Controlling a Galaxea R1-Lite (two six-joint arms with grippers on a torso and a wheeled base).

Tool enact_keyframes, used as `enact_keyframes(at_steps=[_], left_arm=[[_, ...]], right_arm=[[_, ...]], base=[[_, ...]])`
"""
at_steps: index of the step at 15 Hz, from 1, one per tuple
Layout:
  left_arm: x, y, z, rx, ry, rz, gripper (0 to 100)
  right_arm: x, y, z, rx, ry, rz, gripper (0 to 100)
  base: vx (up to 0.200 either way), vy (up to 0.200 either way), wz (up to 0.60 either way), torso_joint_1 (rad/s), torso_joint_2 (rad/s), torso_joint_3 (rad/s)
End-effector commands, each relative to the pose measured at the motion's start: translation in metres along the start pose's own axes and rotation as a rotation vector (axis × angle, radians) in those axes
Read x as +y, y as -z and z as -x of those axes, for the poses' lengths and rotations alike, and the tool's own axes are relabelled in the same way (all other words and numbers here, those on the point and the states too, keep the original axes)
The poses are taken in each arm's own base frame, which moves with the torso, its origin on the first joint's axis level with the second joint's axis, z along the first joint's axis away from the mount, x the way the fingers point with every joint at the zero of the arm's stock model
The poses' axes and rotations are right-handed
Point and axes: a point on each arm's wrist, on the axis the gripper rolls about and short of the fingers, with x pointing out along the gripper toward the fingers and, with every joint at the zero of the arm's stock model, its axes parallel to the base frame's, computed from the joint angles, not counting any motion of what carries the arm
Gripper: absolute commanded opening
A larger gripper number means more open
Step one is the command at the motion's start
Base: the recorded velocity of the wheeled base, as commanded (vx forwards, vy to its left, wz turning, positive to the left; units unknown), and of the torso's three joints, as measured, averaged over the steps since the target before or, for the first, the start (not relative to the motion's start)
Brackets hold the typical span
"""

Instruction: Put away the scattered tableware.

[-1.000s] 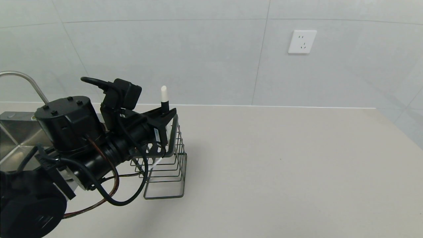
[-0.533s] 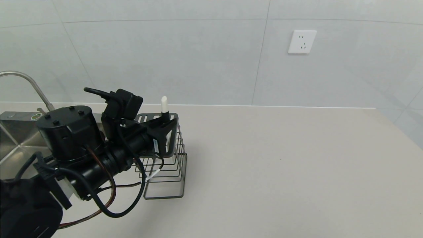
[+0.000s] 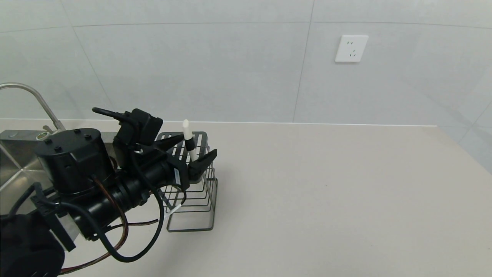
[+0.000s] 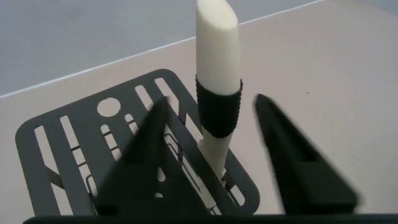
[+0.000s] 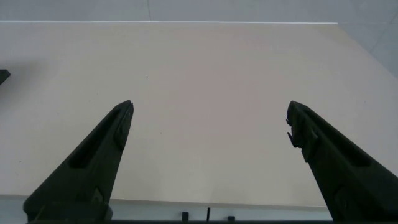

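A black wire cutlery rack (image 3: 192, 200) with a slotted top plate (image 4: 68, 143) stands on the counter beside the sink. A white utensil handle with a black band (image 3: 188, 136) (image 4: 217, 74) sticks up out of one slot, leaning a little. My left gripper (image 3: 190, 150) (image 4: 214, 168) is open just above the rack, one finger on either side of the handle without touching it. My right gripper (image 5: 208, 162) is open over bare counter with nothing between its fingers.
A steel sink (image 3: 15, 157) with a curved tap (image 3: 34, 98) lies left of the rack. The beige counter (image 3: 326, 184) stretches to the right up to a tiled wall with a white socket (image 3: 351, 48).
My left gripper lowered the utensil into the rack and opened, letting go of it. The handle now stands lower and tilts slightly. The left arm has drawn back a little.
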Motion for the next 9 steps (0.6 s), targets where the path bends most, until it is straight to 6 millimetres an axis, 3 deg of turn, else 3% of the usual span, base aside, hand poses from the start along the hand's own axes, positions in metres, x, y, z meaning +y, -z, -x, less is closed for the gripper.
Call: enact_keyframes(at_steps=[1, 3, 6, 7, 8, 9], left_arm=[[0.001, -0.009, 0.011, -0.039, -0.008, -0.006, 100], [0.001, -0.023, 0.04, -0.11, -0.01, -0.026, 100], [0.012, -0.054, 0.105, -0.309, -0.08, -0.102, 100], [0.014, -0.061, 0.152, -0.427, -0.126, -0.17, 100], [0.007, -0.053, 0.196, -0.516, -0.195, -0.22, 100], [-0.004, -0.033, 0.229, -0.564, -0.254, -0.248, 100]], right_arm=[[0.0, 0.0, 0.0, 0.0, 0.0, 0.0, 100], [0.0, 0.0, 0.0, 0.002, 0.0, 0.0, 100], [0.0, 0.0, 0.0, 0.0, 0.0, 0.001, 100], [0.0, 0.0, 0.0, 0.0, 0.0, 0.001, 100], [0.0, 0.0, 0.0, 0.002, 0.0, 0.001, 100], [0.0, 0.0, 0.0, 0.0, 0.0, 0.001, 100]], base=[[0.0, 0.0, 0.0, 0.0, 0.0, 0.0], [0.0, 0.0, 0.0, 0.0, 0.0, 0.0], [0.0, 0.0, 0.0, 0.0, 0.0, 0.0], [0.0, 0.0, 0.0, 0.0, 0.0, 0.0], [0.0, 0.0, 0.0, 0.0, 0.0, 0.0], [0.0, 0.0, 0.0, 0.0, 0.0, 0.0]])
